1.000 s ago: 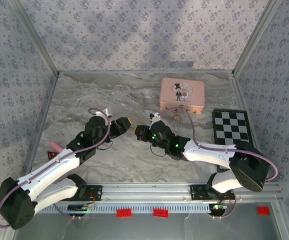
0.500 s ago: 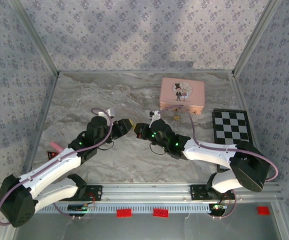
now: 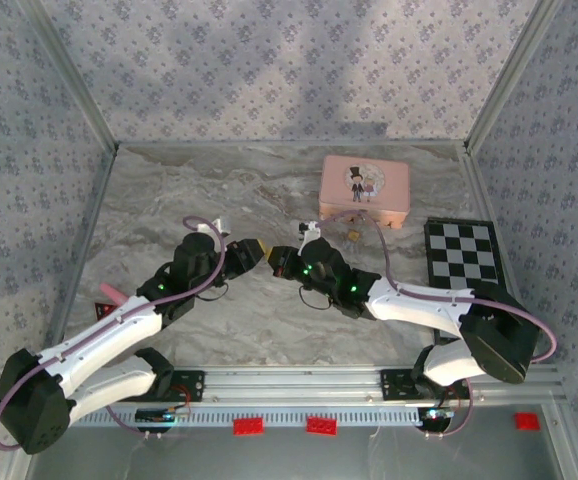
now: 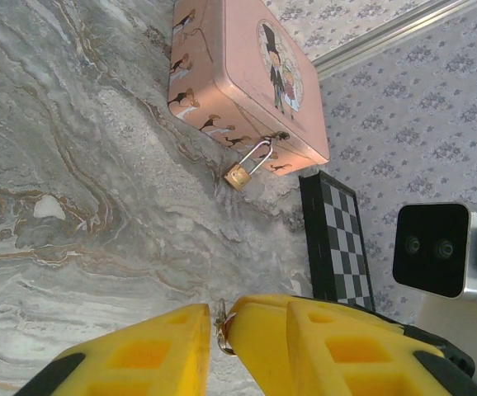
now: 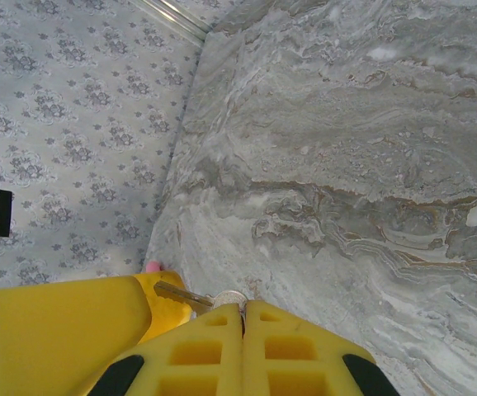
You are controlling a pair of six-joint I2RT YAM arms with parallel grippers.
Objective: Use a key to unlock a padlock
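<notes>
In the top external view, the tiny brass-gold padlock (image 3: 350, 234) with its thin silvery shackle is seen right of centre. It lies on the grey marble-patterned table (image 3: 169, 190), just below the front edge of the pink rectangular tin (image 3: 365, 188). A black-and-white checkered board (image 3: 462, 255) lies further right. The left gripper (image 3: 256, 247) and the right gripper (image 3: 279, 262) are brought tip to tip at mid-frame, well apart from the padlock.

In the left wrist view, the padlock (image 4: 238, 176) hangs at upper centre with its shackle hooked through the tin's clasp. It is judged to be light, rigid and smooth, and free to swing on the clasp. It would best be steadied by the flat sides of the brass body, with the keyhole end left clear. The yellow fingers (image 4: 164, 330) at the lower edge are still part open, with a thin metal piece in the gap. It is not clamped there.

In the right wrist view, the yellow fingers (image 5: 214, 330) at the bottom are pressed together. The small key (image 5: 181, 293), with a brass-toned blade and a silvery round head, is pinched by its head at their tips. Its blade is pointed left towards the other yellow finger.
</notes>
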